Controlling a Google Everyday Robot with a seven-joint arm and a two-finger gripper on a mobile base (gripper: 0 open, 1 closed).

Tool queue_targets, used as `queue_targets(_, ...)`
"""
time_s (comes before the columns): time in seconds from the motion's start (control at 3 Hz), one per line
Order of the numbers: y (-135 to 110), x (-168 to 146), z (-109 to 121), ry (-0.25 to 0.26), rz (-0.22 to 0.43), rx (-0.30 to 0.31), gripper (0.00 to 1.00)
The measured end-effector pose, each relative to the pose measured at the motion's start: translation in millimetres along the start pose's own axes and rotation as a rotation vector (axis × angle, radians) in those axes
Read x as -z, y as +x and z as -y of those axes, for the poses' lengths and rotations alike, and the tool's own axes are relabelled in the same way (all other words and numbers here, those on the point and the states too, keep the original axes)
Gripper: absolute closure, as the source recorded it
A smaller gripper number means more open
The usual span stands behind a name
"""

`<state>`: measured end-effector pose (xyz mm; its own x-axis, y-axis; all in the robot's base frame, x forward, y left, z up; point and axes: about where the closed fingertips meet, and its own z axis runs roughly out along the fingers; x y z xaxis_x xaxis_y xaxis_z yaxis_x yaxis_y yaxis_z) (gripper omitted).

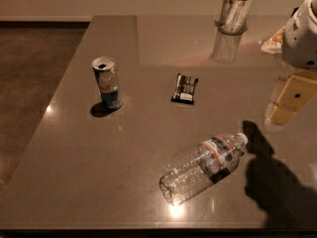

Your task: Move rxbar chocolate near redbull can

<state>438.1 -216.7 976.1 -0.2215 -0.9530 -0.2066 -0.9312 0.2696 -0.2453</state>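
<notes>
The rxbar chocolate point(184, 89), a small flat black wrapper with white lettering, lies on the grey table point(133, 148) near its middle. The redbull can point(107, 83), blue and silver with an open top, stands upright to the bar's left, well apart from it. My gripper point(290, 102), beige under a white arm housing point(302, 33), hangs at the right edge of the view. It is above the table, to the right of the bar and clear of it, and holds nothing that I can see.
A clear plastic water bottle point(203, 167) lies on its side near the front edge. A clear glass tumbler point(233, 14) holding white items stands at the back. A snack packet point(273, 41) lies at the back right. The floor drops away on the left.
</notes>
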Motion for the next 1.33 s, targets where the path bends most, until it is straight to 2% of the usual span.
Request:
queue_targets(0.33,0.0,0.0,0.0,0.0,0.0,0.0,0.0)
queue_targets(0.67,-2.3,-5.2,14.3,-0.016,0.018,-0.068,0.0)
queue_targets(1.0,-17.4,-23.0,43.9,-0.027,0.09,-0.191,0.0)
queue_targets(1.33,-43.4,-46.8,67.0,-0.044,0.169,-0.314,0.0)
